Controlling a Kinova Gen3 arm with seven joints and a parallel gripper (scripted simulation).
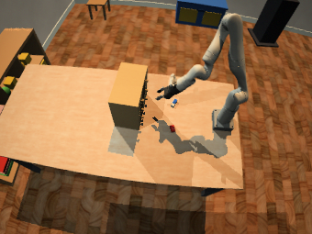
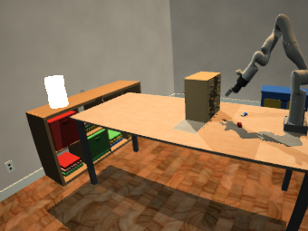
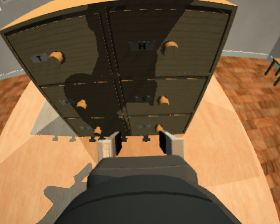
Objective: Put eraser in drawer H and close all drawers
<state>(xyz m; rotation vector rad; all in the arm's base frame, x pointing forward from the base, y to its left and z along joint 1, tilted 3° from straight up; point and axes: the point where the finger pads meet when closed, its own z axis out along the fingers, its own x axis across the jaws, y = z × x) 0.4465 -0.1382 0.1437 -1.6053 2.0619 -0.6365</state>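
Note:
The small chest (image 1: 128, 92) (image 2: 201, 95) stands in the middle of the table (image 1: 60, 113) (image 2: 149, 116). In the wrist view its dark drawer fronts with orange knobs all look pushed in, and the top two are marked T and H. My gripper (image 1: 161, 94) (image 2: 228, 91) (image 3: 140, 139) is open and empty. It hangs in the air a short way in front of the chest's drawers, pointing at them. A small blue and white thing (image 1: 173, 103) (image 2: 245, 114) and a small red thing (image 1: 172, 128) (image 2: 239, 124) lie on the table below it. I cannot tell which one is the eraser.
The arm's base (image 1: 225, 119) (image 2: 294, 122) is fixed at the table's right side. A low shelf (image 1: 14, 53) (image 2: 81, 102) with coloured boxes stands left of the table. A blue cabinet (image 1: 201, 7), a black speaker (image 1: 275, 16) and a stool (image 1: 98, 3) stand on the floor behind.

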